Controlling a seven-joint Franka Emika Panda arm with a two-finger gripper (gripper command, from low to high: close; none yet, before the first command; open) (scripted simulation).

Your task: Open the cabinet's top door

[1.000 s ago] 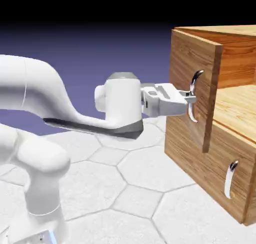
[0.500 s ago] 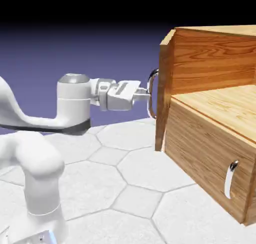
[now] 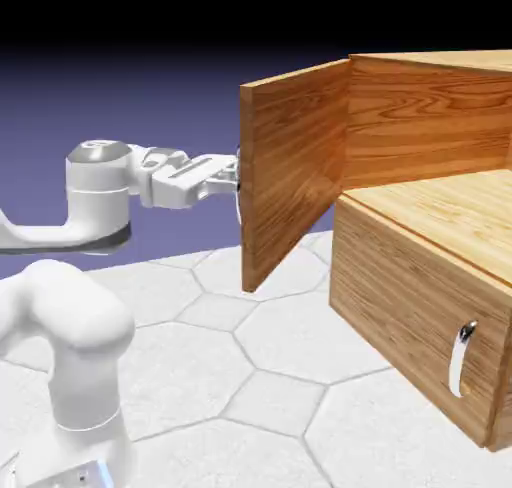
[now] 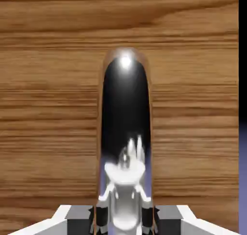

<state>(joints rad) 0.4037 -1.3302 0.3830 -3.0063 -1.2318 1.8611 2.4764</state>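
In the exterior view, the cabinet [image 3: 425, 266] fills the side from 2 to 4 o'clock, and its top door [image 3: 295, 166] stands open toward 1 o'clock from the picture's middle. From its hinge edge by the cabinet's upper compartment [image 3: 430, 126], the door points to about 8 o'clock, swung well out from the opening, with its free edge upright along a line from 12 to 6. Its inner face is turned toward the cabinet's interior and its outer face toward the arm. The curved silver door handle [image 3: 239, 206] also has its long axis upright, 12 to 6, mostly hidden behind the free edge. In the hand view that handle again runs from 12 down to 6, while the wood grain behind it lies from 9 to 3. The end effector [image 3: 228, 181] comes in from 9 o'clock, its fingers together and clamped on the door handle, one to each side of the bar near 6 o'clock in the hand view. The upper compartment shows its reddish-brown wood wall and pale wooden bottom. Below it, the lower panel [image 3: 400, 296] sits shut, its own curved silver handle [image 3: 461, 359] at 4 o'clock, upright with its top leaning slightly toward 1. The white arm [image 3: 95, 201] reaches in from 9 o'clock, above pale tiled flooring [image 3: 235, 341].
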